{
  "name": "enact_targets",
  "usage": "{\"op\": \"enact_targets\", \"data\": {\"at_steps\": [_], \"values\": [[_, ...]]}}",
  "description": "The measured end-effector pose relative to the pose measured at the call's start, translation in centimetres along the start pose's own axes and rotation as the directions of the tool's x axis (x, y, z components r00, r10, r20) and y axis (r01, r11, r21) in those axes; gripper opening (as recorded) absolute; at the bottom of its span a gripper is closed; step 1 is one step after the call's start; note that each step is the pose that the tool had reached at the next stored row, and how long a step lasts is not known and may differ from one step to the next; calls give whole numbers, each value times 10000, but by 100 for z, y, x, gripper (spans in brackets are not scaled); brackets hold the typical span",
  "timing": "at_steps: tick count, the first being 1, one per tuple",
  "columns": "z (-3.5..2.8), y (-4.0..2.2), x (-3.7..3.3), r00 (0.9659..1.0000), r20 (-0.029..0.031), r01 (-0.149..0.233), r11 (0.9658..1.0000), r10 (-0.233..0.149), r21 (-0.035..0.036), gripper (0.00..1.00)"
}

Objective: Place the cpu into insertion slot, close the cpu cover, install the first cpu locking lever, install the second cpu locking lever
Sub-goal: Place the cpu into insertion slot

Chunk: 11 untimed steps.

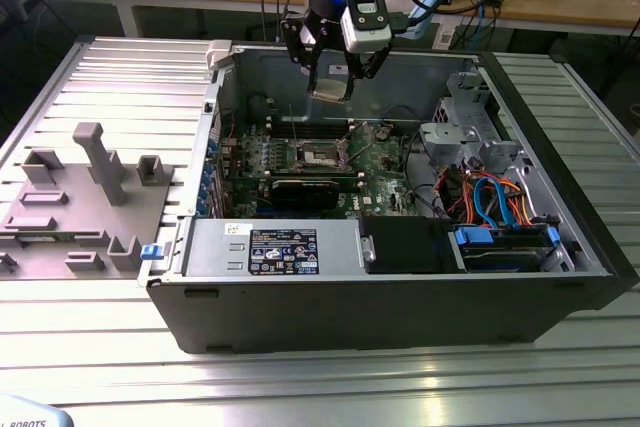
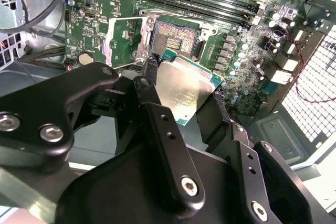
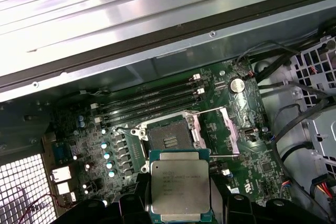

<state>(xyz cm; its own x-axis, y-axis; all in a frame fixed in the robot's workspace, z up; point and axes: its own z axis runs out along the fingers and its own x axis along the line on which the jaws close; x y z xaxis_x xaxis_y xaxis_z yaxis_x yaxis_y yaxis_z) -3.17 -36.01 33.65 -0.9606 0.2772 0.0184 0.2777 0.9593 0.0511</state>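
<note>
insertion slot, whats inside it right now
The insertion slot is empty: dark centre, bare contacts. The cpu is held in the gripper above it, covering part of its rim in the first wrist view.

Open computer case (image 1: 400,319) sits on a ribbed metal table (image 1: 300,387); grey fixture tray (image 1: 80,209) lies beside it

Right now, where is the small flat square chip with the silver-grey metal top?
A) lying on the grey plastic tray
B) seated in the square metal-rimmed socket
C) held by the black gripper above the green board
C: the gripper is shut on the cpu, and the insertion slot shows its dark centre bare.
</note>
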Motion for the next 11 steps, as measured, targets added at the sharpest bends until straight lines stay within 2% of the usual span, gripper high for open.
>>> {"op": "enact_targets", "data": {"at_steps": [11], "values": [[0, 0, 0, 9999, 6, -111, 9999, 111, -2, 54]]}}
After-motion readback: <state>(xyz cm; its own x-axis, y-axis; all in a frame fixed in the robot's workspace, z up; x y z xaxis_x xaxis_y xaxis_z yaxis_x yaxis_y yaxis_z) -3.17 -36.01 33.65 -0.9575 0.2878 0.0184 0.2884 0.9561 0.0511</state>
